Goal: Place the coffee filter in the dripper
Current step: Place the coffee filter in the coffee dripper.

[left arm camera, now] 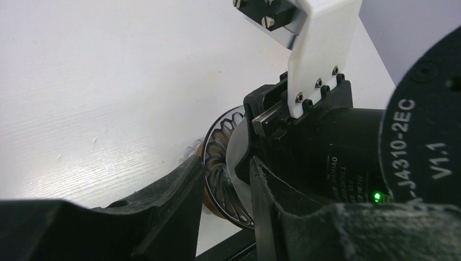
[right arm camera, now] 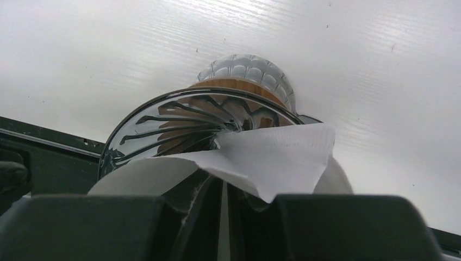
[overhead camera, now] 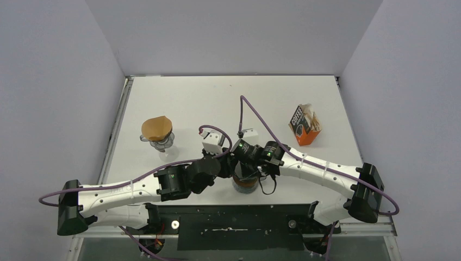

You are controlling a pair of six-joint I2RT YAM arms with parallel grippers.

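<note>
Right up against the lens in the right wrist view are the dark fingers of the right claw (right arm camera: 224, 187), filling the bottom of the frame. They're pinched together on the coffee filter (right arm camera: 277, 157): white paper bunches out around the slit between them and flops toward the lower right.

Just behind it, centre frame, is the dripper (right arm camera: 163, 128), smoky with curved ribs inside, and you're looking into its mouth. The filter sits at that mouth with its near edge lapping over the rim. How far down it sits I can't tell.

There's a brown ring collar (right arm camera: 234, 85) under the dripper, then a ribbed clear glass base (right arm camera: 244, 66), all standing on the white worktop (right arm camera: 353, 65).

In the left wrist view, the left claw (left arm camera: 226, 166) comes up from the bottom of the frame. Its fingers are partly apart with the dripper's edge between them, and it isn't clamped on it yet. The right arm's black wrist (left arm camera: 353, 157) fills the right side.

From the top camera, both claws meet at lower centre over the dripper. Up and to the left of that spot a tan paper cone (overhead camera: 156, 128) sits on a clear glass thing (overhead camera: 162, 142). Over on the right is an orange coffee box (overhead camera: 304, 126), well apart from everything else.
</note>
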